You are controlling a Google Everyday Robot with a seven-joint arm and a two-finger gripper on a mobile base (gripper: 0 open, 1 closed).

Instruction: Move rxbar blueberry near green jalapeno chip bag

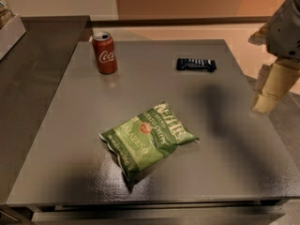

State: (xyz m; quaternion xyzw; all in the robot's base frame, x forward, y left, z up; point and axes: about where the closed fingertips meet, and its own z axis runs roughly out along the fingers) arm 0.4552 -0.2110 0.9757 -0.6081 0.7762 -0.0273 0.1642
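Observation:
The rxbar blueberry [196, 64], a small dark navy bar with white lettering, lies flat at the back right of the grey table. The green jalapeno chip bag [147, 137] lies crumpled near the middle front of the table, well apart from the bar. My gripper [272, 89] hangs at the right edge of the view, beyond the table's right side, to the right of and nearer than the bar, touching nothing. It holds nothing that I can see.
A red Coca-Cola can [104, 53] stands upright at the back left of the table [70, 139]. A darker counter [33, 74] adjoins on the left, with a pale box [8, 29] on it. The table's right edge runs just left of the gripper.

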